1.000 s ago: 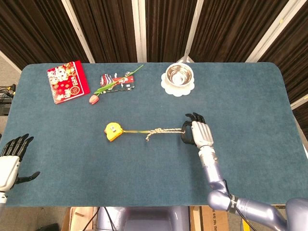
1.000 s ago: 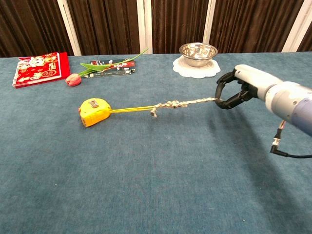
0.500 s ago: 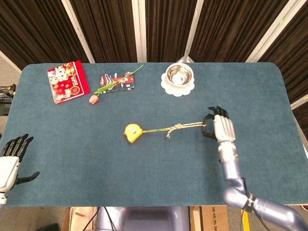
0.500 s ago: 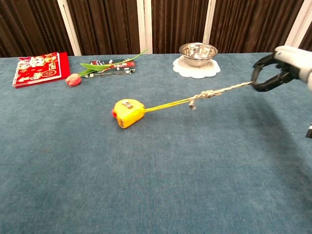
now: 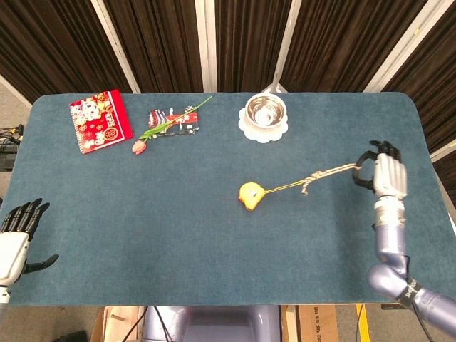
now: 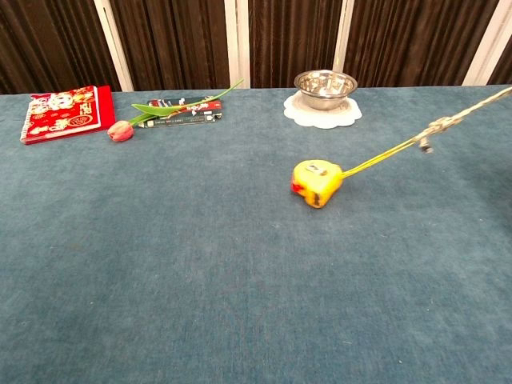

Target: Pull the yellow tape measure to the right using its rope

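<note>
My right hand [image 5: 388, 175] pinches the rope [image 5: 329, 173] end near the table's right edge; the yellow tape measure [image 5: 250, 196] sits mid-table. I should pull low and steady, keeping the rope taut so it doesn't tip

Yellow tape measure [image 5: 251, 195] and right hand [image 5: 385, 175], both further right than before.

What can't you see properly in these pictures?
- Right hand: cut off by the right edge in the chest view; only the head view shows it holding the rope.
- Rope's far end: runs off the chest view's right edge.
- Left hand: absent from the chest view.
- Yellow tape measure: its markings are too small to read.
</note>
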Controlling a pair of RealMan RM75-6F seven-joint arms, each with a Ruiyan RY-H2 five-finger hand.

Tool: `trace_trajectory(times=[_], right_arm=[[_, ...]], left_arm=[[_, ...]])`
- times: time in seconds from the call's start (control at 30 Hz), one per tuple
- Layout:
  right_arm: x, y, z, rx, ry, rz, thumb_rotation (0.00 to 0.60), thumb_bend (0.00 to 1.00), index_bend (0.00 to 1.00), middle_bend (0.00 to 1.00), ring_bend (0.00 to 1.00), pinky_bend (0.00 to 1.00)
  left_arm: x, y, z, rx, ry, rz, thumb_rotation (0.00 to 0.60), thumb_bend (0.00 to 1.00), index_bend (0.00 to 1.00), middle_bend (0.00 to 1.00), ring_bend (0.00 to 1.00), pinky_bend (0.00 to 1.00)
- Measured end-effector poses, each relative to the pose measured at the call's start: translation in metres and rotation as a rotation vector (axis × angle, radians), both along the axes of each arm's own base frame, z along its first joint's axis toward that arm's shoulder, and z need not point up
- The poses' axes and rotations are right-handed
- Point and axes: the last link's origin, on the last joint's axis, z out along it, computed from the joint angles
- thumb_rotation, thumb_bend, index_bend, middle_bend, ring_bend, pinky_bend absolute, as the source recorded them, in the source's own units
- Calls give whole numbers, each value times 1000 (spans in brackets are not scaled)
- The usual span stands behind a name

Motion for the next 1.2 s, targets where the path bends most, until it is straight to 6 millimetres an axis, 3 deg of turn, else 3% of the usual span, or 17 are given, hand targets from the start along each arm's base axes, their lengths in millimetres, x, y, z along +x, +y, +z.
trace_trajectory(times=[0.3, 0.67, 0.73, 0.8, 0.87, 0.9, 1.2], right_arm=[[-42, 2, 56, -106, 38, -102, 600, 493, 646, 186, 0, 0], [-58, 7, 75, -154, 37, -142, 600, 493, 639, 185, 0, 0], [-58, 8, 75, -149, 34, -142, 600, 494, 553, 179, 0, 0], [-58, 9, 73, -137, 33, -144, 600, 494, 349, 128, 0, 0], [-58, 11, 72, -120, 36, -146, 600, 494, 83, 31, 0, 0], [-57, 12, 71, -108, 38, -148, 600, 494, 32, 12, 0, 0], [-52, 29, 63, -50, 31, -135, 600, 494, 0, 0, 0, 0]], left_arm=[[1, 0, -1, 2, 4, -3, 600, 0, 0, 0, 0, 0], [2, 0, 0, 10, 7, -5, 600, 0, 0, 0, 0, 0], [2, 0, 0, 10, 7, -6, 600, 0, 0, 0, 0, 0], [2, 0, 0, 11, 7, -8, 600, 0, 0, 0, 0, 0], [3, 0, 0, 11, 7, -8, 600, 0, 0, 0, 0, 0], [2, -1, 0, 11, 8, -8, 600, 0, 0, 0, 0, 0], [1, -1, 1, 15, 21, -13, 600, 0, 0, 0, 0, 0]])
